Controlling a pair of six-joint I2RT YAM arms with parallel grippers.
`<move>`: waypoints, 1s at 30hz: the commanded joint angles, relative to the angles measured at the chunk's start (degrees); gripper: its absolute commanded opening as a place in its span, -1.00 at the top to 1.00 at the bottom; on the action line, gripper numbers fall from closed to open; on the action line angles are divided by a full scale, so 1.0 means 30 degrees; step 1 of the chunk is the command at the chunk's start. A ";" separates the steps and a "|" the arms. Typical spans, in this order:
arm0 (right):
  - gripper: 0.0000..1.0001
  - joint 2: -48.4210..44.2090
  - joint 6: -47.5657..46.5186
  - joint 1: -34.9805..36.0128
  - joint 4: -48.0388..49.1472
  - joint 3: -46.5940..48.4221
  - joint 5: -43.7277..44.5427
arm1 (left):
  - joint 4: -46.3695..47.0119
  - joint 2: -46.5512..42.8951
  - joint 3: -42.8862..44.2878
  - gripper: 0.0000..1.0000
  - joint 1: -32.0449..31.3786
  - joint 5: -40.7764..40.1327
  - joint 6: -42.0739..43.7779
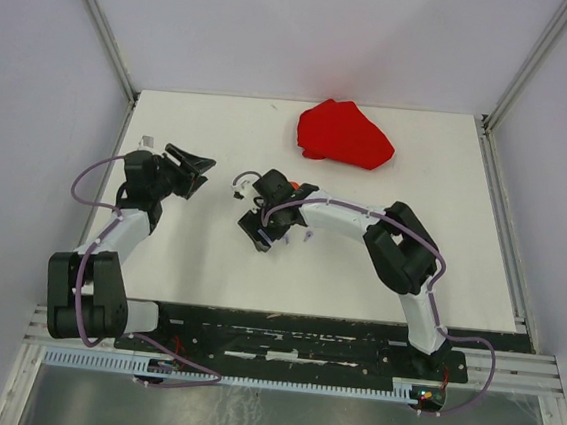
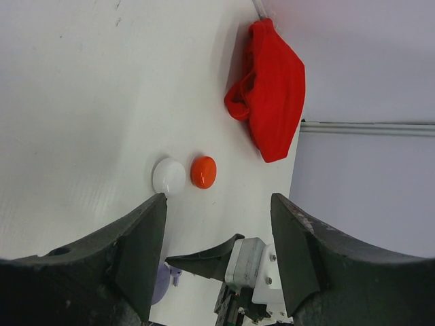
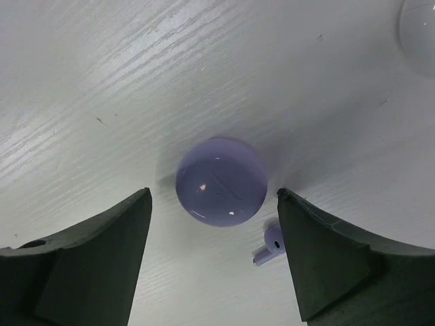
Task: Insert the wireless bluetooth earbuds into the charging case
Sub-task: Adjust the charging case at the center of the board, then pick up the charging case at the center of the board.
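Bright even light, soft shadows, sharp focus.

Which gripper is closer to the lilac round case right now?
Right. The right gripper hangs over the lilac case, with its open fingers on either side. The left gripper is off to the case's left, open and well clear of it.

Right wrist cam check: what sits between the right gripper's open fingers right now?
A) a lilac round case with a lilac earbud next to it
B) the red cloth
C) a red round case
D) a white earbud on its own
A: in the right wrist view the lilac round case lies between the spread fingers of the right gripper, with a lilac earbud just beside it.
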 commanded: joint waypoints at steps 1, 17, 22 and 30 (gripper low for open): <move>-0.66 -0.0066 0.0936 0.0071 0.0235 0.0418 0.0019 | 0.0957 -0.0654 -0.0105 -0.38 0.0086 0.0269 -0.0723; -0.63 -0.0188 0.5889 0.1042 0.0438 0.0145 0.4191 | 0.1032 -0.0291 0.0003 -0.38 0.0110 0.0488 -0.0701; -0.59 -0.0190 0.7029 0.1382 0.0248 0.0153 0.5329 | 0.1046 -0.0172 0.0095 -0.38 0.0110 0.0560 -0.0678; -0.49 0.0014 0.7912 0.1462 0.0276 0.0087 0.6228 | 0.1060 -0.0113 0.0122 -0.38 0.0096 0.0591 -0.0675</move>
